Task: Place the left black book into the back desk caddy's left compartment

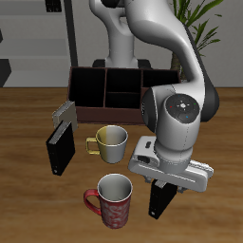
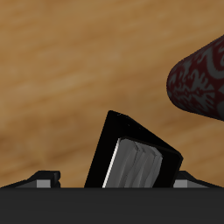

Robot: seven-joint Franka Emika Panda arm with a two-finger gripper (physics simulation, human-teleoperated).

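Tool open around the left black book, standing upright on the desk beside the red mug. Back desk caddy sits well behind.

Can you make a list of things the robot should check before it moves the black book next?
1. Book between the end effector fingers: ok; left black book sits there.
2. Firmly clamped: not yet.
3. Book off the table: not yet.
4. Red mug beside the book: not ok, close; lift straight up.
5. Back desk caddy open-topped: ok.
6. Left compartment free: cannot tell, the arm hides it.
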